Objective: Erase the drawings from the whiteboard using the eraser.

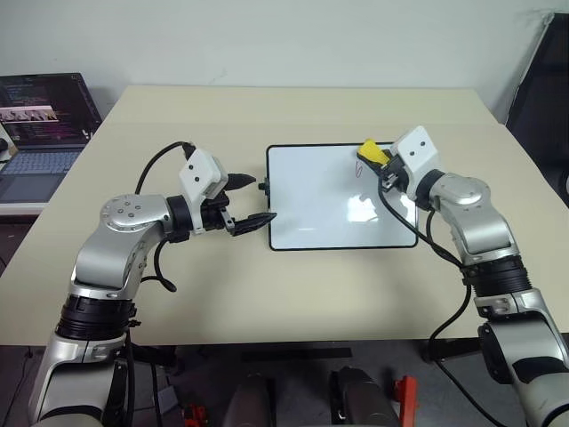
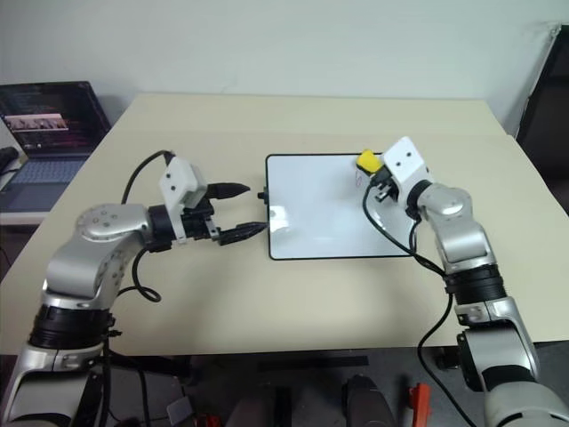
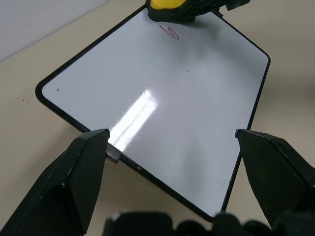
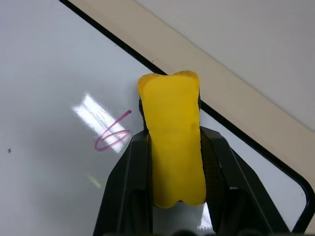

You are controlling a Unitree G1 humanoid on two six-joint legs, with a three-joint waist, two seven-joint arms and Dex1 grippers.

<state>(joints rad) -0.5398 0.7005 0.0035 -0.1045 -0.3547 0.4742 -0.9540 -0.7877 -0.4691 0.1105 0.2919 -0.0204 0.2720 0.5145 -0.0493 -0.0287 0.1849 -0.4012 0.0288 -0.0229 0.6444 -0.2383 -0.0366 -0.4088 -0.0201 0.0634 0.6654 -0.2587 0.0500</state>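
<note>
**Yellow eraser clamped at whiteboard's far edge**

Head views: yellow eraser [image 1: 371,152] is gripped in the right gripper [image 1: 380,165], at the far edge of the whiteboard [image 1: 341,197], which lies flat on the beige table [image 1: 293,294]. The left gripper [image 2: 240,212] hangs at the board's left short side, fingers spread and holding nothing. A laptop [image 1: 43,133] sits off to the left (screen lit).

Left wrist view: both black fingers [image 3: 74,182] stand wide apart, framing the board's near edge; contact cannot be determined. One reddish loop mark [image 3: 170,32] lies just beside the eraser.

Right wrist view: the fingers are clenched on the eraser's sides. A pinkish, 6-like drawing sits just beside it on the glossy surface.
</note>
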